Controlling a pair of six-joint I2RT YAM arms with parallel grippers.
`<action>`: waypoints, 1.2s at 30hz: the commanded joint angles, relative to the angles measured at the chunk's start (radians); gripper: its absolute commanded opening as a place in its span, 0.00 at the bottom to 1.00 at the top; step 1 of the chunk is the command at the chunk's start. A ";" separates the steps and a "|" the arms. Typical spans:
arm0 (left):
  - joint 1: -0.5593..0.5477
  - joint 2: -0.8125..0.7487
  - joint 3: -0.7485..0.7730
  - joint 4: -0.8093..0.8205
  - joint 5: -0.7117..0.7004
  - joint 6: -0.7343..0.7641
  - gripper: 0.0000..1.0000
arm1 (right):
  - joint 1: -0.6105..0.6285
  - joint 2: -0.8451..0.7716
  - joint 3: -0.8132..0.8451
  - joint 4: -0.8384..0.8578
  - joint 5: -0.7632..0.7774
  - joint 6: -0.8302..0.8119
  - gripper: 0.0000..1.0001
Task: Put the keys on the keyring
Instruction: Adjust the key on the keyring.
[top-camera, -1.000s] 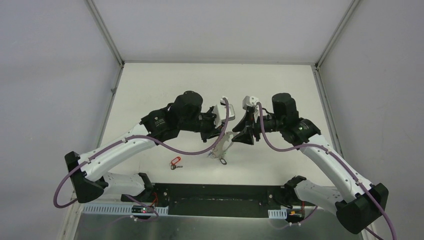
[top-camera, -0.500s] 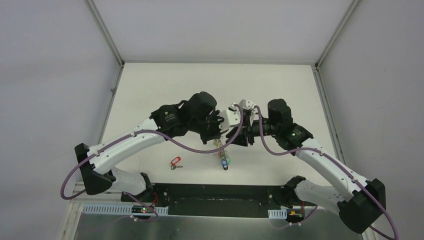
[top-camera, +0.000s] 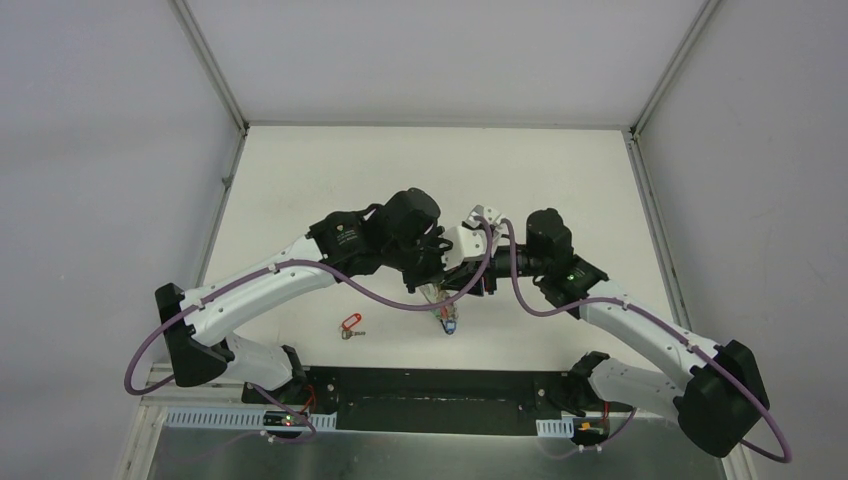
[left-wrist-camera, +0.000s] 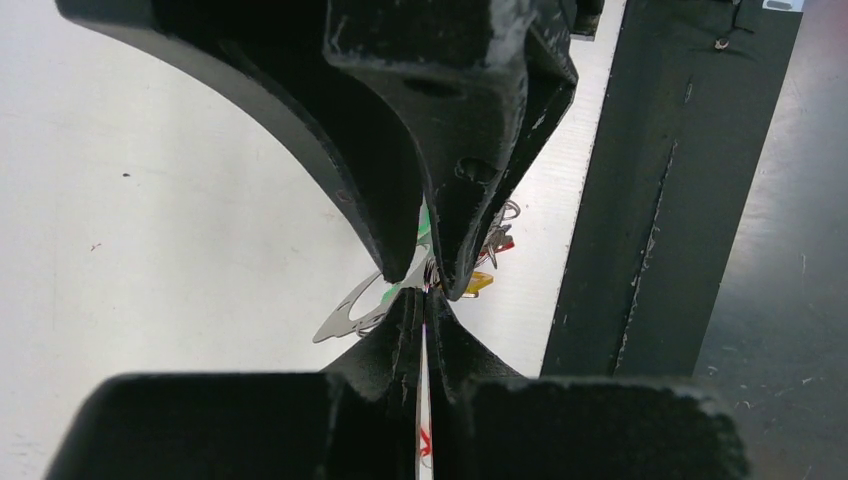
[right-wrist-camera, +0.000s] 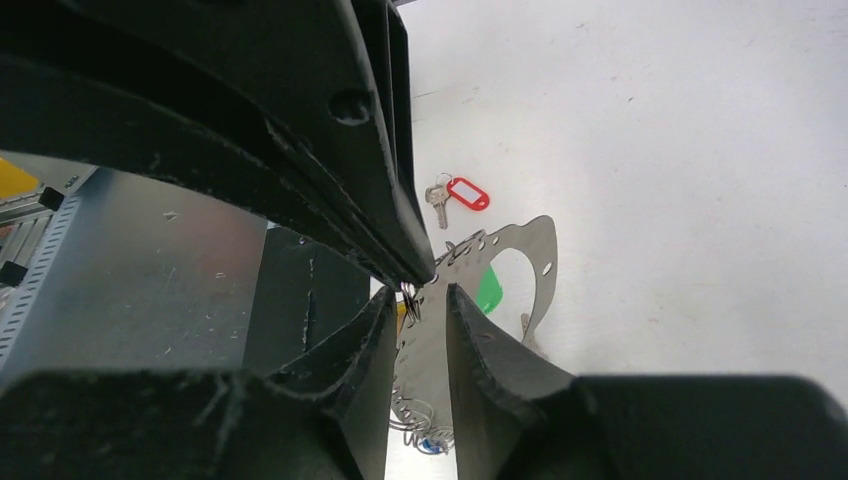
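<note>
The grey keyring (top-camera: 441, 297) hangs from my left gripper (top-camera: 436, 278) above the table, with several keys (top-camera: 449, 322) dangling below it. In the left wrist view my left gripper (left-wrist-camera: 425, 300) is shut on the ring's thin edge, and the ring's flat part (left-wrist-camera: 350, 313) shows beyond it. My right gripper (top-camera: 468, 280) is tip to tip with the left. In the right wrist view it (right-wrist-camera: 420, 297) is open, with the ring (right-wrist-camera: 530, 250) and small wire loops (right-wrist-camera: 410, 297) in the gap. A red-headed key (top-camera: 350, 324) lies loose on the table and also shows in the right wrist view (right-wrist-camera: 465, 193).
The black base rail (top-camera: 430, 385) runs along the near table edge, close under the hanging keys. Green (right-wrist-camera: 488, 290) and yellow (left-wrist-camera: 478, 283) key heads hang by the ring. Grey walls (top-camera: 120, 150) enclose the table on both sides.
My left gripper has kept the keyring in about the same place. My right gripper has moved left until its fingertips meet the ring. The red key on the table has not moved.
</note>
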 joint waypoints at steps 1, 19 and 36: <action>-0.011 -0.009 0.046 0.027 0.007 0.023 0.00 | 0.007 -0.011 -0.011 0.112 0.019 0.009 0.24; 0.059 -0.141 -0.084 0.228 0.038 -0.189 0.57 | 0.008 -0.036 -0.069 0.141 0.003 -0.016 0.00; 0.399 -0.412 -0.494 0.520 0.074 -0.885 0.78 | -0.043 -0.016 -0.073 0.240 0.152 0.305 0.00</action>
